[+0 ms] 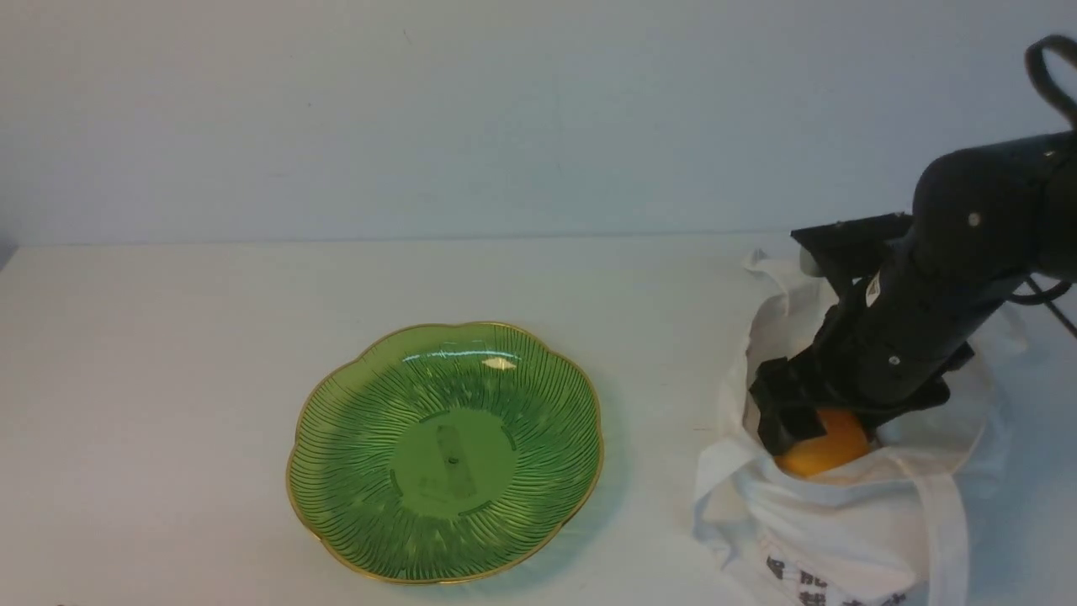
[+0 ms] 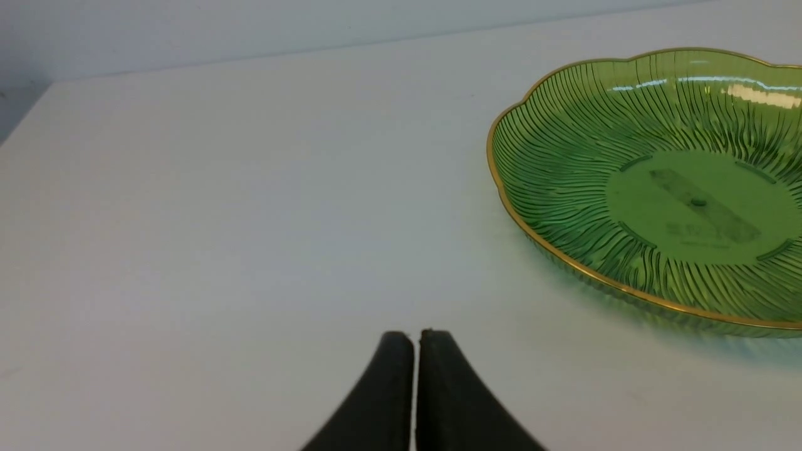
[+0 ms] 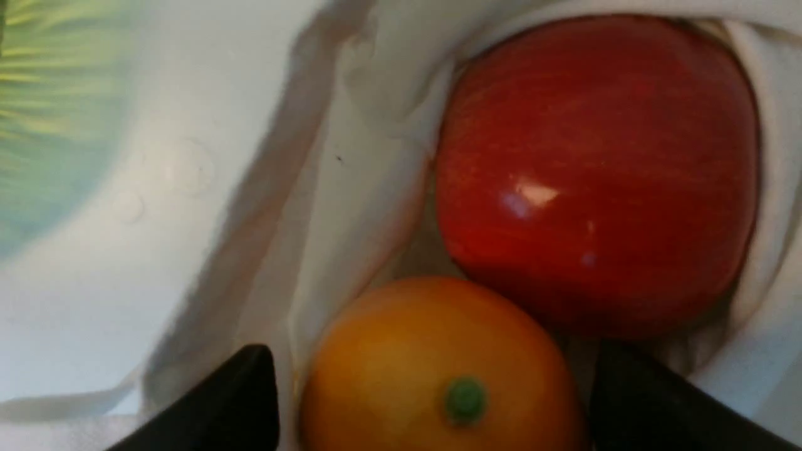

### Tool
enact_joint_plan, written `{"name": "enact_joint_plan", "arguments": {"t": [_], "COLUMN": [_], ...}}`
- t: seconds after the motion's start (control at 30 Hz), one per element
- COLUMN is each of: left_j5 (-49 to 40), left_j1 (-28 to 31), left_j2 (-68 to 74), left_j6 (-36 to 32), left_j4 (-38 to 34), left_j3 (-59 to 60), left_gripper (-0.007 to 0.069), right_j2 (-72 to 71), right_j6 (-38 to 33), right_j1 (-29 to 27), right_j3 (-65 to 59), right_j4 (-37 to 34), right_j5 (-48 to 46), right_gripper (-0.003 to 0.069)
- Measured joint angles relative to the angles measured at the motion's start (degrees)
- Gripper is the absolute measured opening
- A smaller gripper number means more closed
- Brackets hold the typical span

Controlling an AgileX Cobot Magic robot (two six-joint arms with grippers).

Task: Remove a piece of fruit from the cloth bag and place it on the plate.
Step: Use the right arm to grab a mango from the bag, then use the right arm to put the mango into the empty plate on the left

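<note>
The orange-yellow mango (image 1: 829, 450) lies in the open mouth of the white cloth bag (image 1: 841, 526) at the right of the table. My right gripper (image 1: 798, 431) reaches down into the bag. In the right wrist view the right gripper (image 3: 432, 351) is open, with one black finger on each side of the mango (image 3: 432, 369) and a small gap at each side. The green plate (image 1: 379, 404) with the gold rim sits empty at the table's middle. My left gripper (image 2: 416, 335) is shut and empty over bare table, left of the plate (image 2: 564, 156).
A round red apple (image 3: 595, 169) lies in the bag right beside the mango, touching it. The bag's white strap handles (image 1: 947, 513) hang over its front. A pale wall stands behind the white table (image 1: 168, 379).
</note>
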State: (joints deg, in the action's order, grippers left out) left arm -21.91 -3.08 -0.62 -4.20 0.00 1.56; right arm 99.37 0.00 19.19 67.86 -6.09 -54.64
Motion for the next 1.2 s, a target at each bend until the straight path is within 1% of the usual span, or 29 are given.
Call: {"name": "enact_joint_plan", "arguments": {"t": [0.13, 0.17, 0.4, 0.53, 0.63, 0.7, 0.77, 0.83, 0.9, 0.97, 1.03, 1.07, 1.13, 1.2], "left_j5": [0.0, 0.0, 0.0, 0.0, 0.0, 0.0, 0.0, 0.0, 0.0, 0.0, 0.0, 0.0, 0.0, 0.0], "left_j1": [0.0, 0.0, 0.0, 0.0, 0.0, 0.0, 0.0, 0.0, 0.0, 0.0, 0.0, 0.0, 0.0, 0.0], "left_j2": [0.0, 0.0, 0.0, 0.0, 0.0, 0.0, 0.0, 0.0, 0.0, 0.0, 0.0, 0.0, 0.0, 0.0], "left_j6": [0.0, 0.0, 0.0, 0.0, 0.0, 0.0, 0.0, 0.0, 0.0, 0.0, 0.0, 0.0, 0.0, 0.0], "left_j4": [0.0, 0.0, 0.0, 0.0, 0.0, 0.0, 0.0, 0.0, 0.0, 0.0, 0.0, 0.0, -0.4, -1.0], "left_j3": [0.0, 0.0, 0.0, 0.0, 0.0, 0.0, 0.0, 0.0, 0.0, 0.0, 0.0, 0.0, 0.0, 0.0], "left_gripper": [-0.0008, -0.0008, -0.0008, -0.0008, -0.0008, -0.0008, -0.0008, -0.0008, -0.0008, -0.0008, -0.0008, -0.0008, -0.0008, -0.0008], "right_j2": [0.7, 0.7, -1.3, -6.7, -13.1, -16.0, -18.0, -19.1, -19.2, -18.0, -15.2, -15.2, -9.3, -4.9], "right_j6": [0.0, 0.0, 0.0, 1.2, 4.1, 5.3, 5.8, 5.6, 4.2, 1.4, -1.7, -2.0, -5.4, -8.3], "right_j1": [0.0, 0.0, 0.0, 0.0, 0.0, 0.0, 0.0, 0.1, 0.7, 2.6, 5.8, 6.1, 10.1, 12.6], "right_j3": [0.0, 0.0, 0.0, 0.3, 2.3, 4.0, 5.8, 7.6, 9.1, 10.0, 10.2, 10.2, 10.3, 10.3], "right_j4": [-0.3, -0.3, 1.2, 4.2, 10.2, 11.9, 11.7, 9.0, 4.1, -3.0, -11.7, -12.5, -21.9, -27.0], "right_j5": [0.3, 0.3, 0.0, -0.3, -2.3, -3.3, -3.6, -3.5, -2.8, -1.4, 1.7, 2.1, 7.3, 11.6], "right_gripper": [0.0552, 0.0528, 0.0526, 0.0526, 0.0526, 0.0526, 0.0526, 0.0526, 0.0526, 0.0526, 0.0526, 0.0526, 0.0526, 0.0526]}}
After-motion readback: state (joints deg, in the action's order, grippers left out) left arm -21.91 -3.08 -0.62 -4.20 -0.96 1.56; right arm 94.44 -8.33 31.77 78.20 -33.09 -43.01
